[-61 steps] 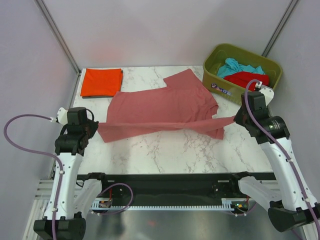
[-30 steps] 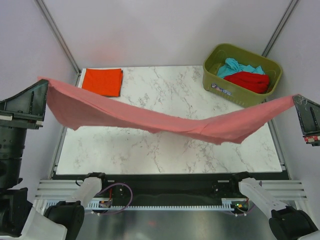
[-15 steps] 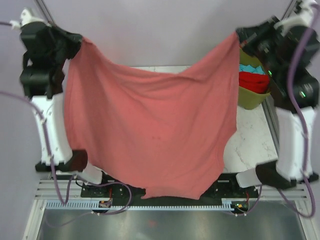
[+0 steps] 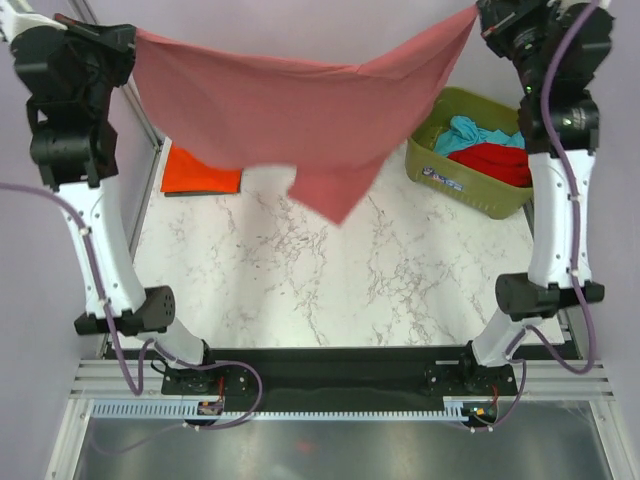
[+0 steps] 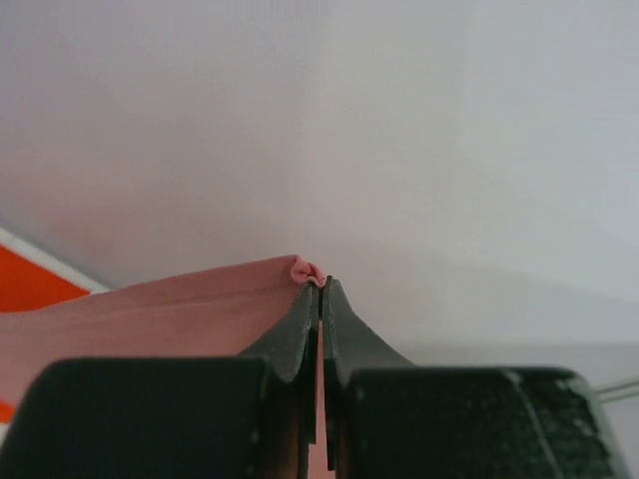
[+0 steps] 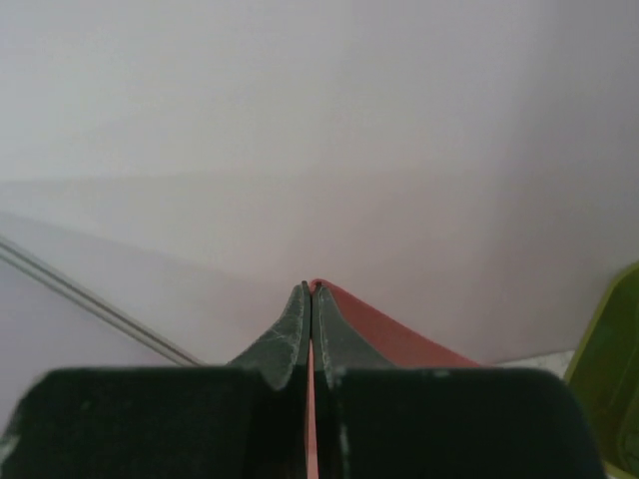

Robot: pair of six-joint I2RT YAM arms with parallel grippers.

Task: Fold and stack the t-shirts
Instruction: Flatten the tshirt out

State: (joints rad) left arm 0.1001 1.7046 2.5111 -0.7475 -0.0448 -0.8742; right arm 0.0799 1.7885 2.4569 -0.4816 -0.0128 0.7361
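The dusty pink t-shirt (image 4: pixel 300 110) hangs stretched in the air between both raised arms, high over the far half of the table. My left gripper (image 4: pixel 130 38) is shut on its left corner; the pinched cloth (image 5: pixel 305 269) shows at the fingertips in the left wrist view. My right gripper (image 4: pixel 480 15) is shut on its right corner, with cloth (image 6: pixel 399 334) running off to the right in the right wrist view. A folded bright orange-red t-shirt (image 4: pixel 200 175) lies at the table's far left, partly hidden by the pink one.
An olive-green bin (image 4: pixel 425 145) at the far right holds a teal shirt (image 4: pixel 475 133) and a bright red shirt (image 4: pixel 495 160). The marble table (image 4: pixel 340 280) lies below. Grey walls stand close behind both grippers.
The pink shirt was lifted off the table and stretched high. In the last half second its hanging body swung away from the camera toward the back, uncovering the table.
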